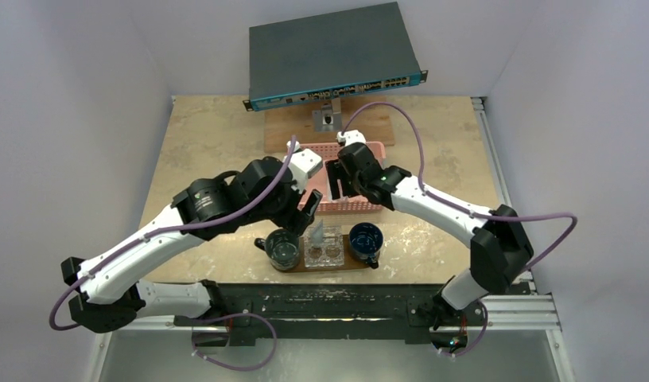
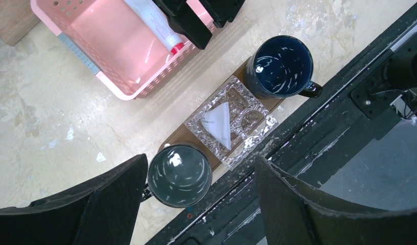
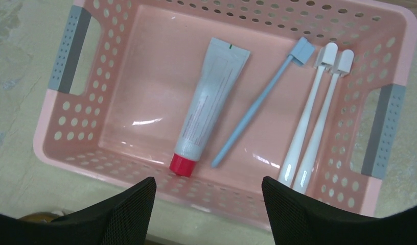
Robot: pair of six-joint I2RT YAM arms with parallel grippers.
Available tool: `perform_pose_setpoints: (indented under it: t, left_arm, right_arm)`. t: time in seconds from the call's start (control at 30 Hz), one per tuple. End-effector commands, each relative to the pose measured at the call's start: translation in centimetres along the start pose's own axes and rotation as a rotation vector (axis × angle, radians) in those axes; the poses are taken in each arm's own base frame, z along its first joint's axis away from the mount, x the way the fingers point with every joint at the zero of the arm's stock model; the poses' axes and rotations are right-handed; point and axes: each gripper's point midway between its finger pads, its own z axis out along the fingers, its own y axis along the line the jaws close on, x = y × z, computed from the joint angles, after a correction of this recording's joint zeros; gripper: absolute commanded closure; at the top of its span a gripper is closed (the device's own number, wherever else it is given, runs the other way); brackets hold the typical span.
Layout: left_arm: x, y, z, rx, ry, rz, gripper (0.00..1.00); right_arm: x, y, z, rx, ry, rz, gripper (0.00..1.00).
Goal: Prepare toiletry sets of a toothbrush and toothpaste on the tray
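The tube (image 3: 209, 107), white with a red cap, lies in the middle of the basket (image 3: 68, 122), cap toward the lower edge of the right wrist view. Just right of it lies a blue brush (image 3: 260, 104), slanting, head to the upper right. Further right two white brushes (image 3: 306, 120) lie side by side, touching, heads up-frame, against the basket's right wall.

The tray (image 2: 177, 137) is in the middle of the left wrist view, running from lower left to upper right. A clear dish (image 2: 242, 115) sits at its centre with a flat white wedge (image 2: 218, 122) in it; I cannot tell what the wedge is. A grey mug (image 2: 179, 175) stands on the tray's lower-left end and a blue mug (image 2: 283, 66) on its upper-right end.

In the top view the basket sits just above the tray in the frame, on the table (image 1: 210, 135).

The right gripper (image 3: 209, 186) hangs over the basket, fingers spread, nothing between them. The left gripper (image 2: 200, 168) hangs over the grey mug's end of the tray, fingers also spread and holding nothing.
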Motion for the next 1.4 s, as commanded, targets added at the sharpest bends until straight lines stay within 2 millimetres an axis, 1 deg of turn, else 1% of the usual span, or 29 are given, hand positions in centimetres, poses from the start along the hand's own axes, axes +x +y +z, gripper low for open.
perform_pose_setpoints:
  t: [0.0,0.17,0.33,0.47,0.67,0.83,0.93,1.1,1.2,1.37]
  left_arm:
    - [-1.1,1.4,-0.7,-0.042,-0.108,0.014,0.23]
    - [0.3,2.3,-0.5,-0.065,-0.143,0.014,0.16]
    - [1.3,2.4,-0.4,-0.044,-0.195,-0.019,0.09]
    - [1.7,2.6,-0.6,-0.030,-0.238,-0.036,0.02]
    - [2.4,3.1,-0.1,-0.042,-0.258,-0.026,0.01]
    - [2.9,3.5,0.3,-0.056,-0.251,-0.023,0.01]
    - [3.1,3.7,0.5,-0.057,-0.262,-0.023,0.01]
    - [3.4,3.8,0.9,-0.065,-0.259,-0.027,0.01]
    - [3.4,3.6,1.0,-0.054,-0.256,-0.024,0.01]
    - [3.3,3.8,1.0,-0.055,-0.260,-0.031,0.01]
  right_arm:
    - [-1.6,1.3,1.2,-0.031,0.007,-0.008,0.22]
    - [-1.5,2.2,3.9,-0.030,0.061,-0.023,0.23]
    - [-1.1,2.9,6.5,-0.033,0.100,0.009,0.24]
    - [-0.2,3.0,8.4,-0.011,0.131,0.043,0.24]
    - [1.1,2.2,10.8,0.051,0.158,0.087,0.24]
    - [1.6,1.7,12.3,0.086,0.171,0.127,0.24]
    - [2.0,1.8,13.0,0.083,0.182,0.138,0.26]
    - [2.8,1.8,13.8,0.093,0.209,0.135,0.33]
    - [3.1,1.8,14.0,0.096,0.220,0.130,0.41]
    - [3.0,1.7,13.9,0.097,0.217,0.127,0.56]
